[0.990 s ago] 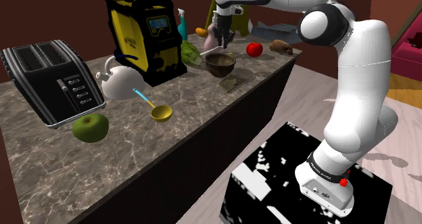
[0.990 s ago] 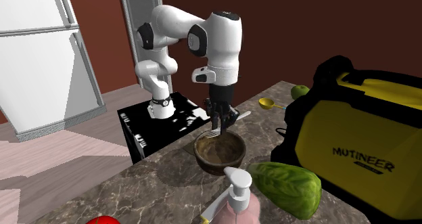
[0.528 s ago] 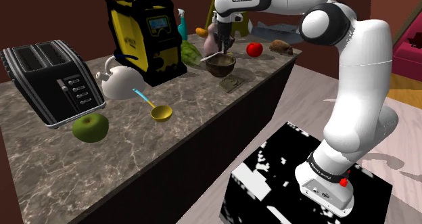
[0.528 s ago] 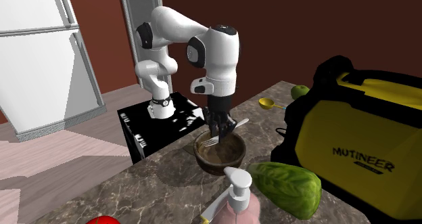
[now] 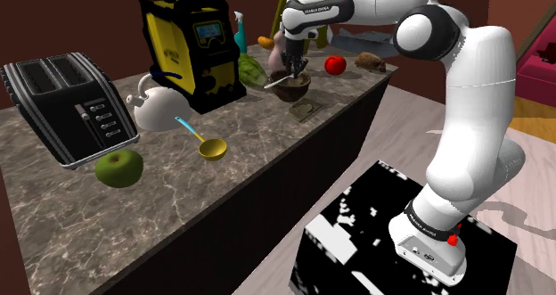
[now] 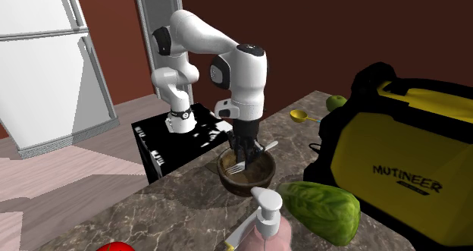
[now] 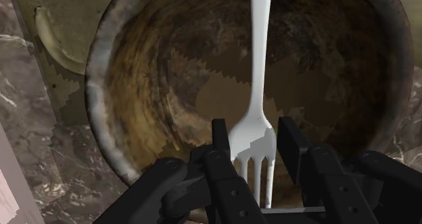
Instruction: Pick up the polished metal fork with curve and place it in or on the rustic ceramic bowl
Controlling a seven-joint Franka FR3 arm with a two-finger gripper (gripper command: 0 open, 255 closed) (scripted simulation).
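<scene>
**Fork over bowl, three views.** The all-black two-finger gripper [image 7: 253, 125] hangs straight above the brown, mottled round ceramic bowl [image 7: 101, 87]. It is clenched on the pale, polished metal fork with a curved neck [image 7: 259, 67]. In the wrist view its two black fingers [image 7: 220, 140] press against either side of the fork's head, just above the tines. The handle runs away from the fingers across the bowl's hollow and past its far rim.

In the shoulder view the gripper [image 5: 291, 69] reaches down to the bowl [image 5: 294, 92]. The fork [image 5: 272, 84] juts out sideways over the rim, towards the shoulder view's left. In the second exterior view the fork [image 6: 265, 148] lies tilted. Its tines dip inside the bowl [image 6: 239, 183] and its handle rises over the rim on the second exterior view's right, with the gripper [image 6: 244, 152] directly above the bowl. Whether the tines touch the bowl's bottom cannot be told.

The bowl stands on a dark veined marble counter [image 5: 267, 151]. A flat tan square mat [image 5: 307, 111] lies just beside the bowl, towards the stand. A yellow-and-black boxy machine [image 5: 192, 44] stands near the bowl on the shoulder view's left. A green leafy vegetable [image 5: 251, 69] lies between that machine and the bowl. A red tomato [image 5: 335, 65] sits near the bowl on the shoulder view's right.
</scene>
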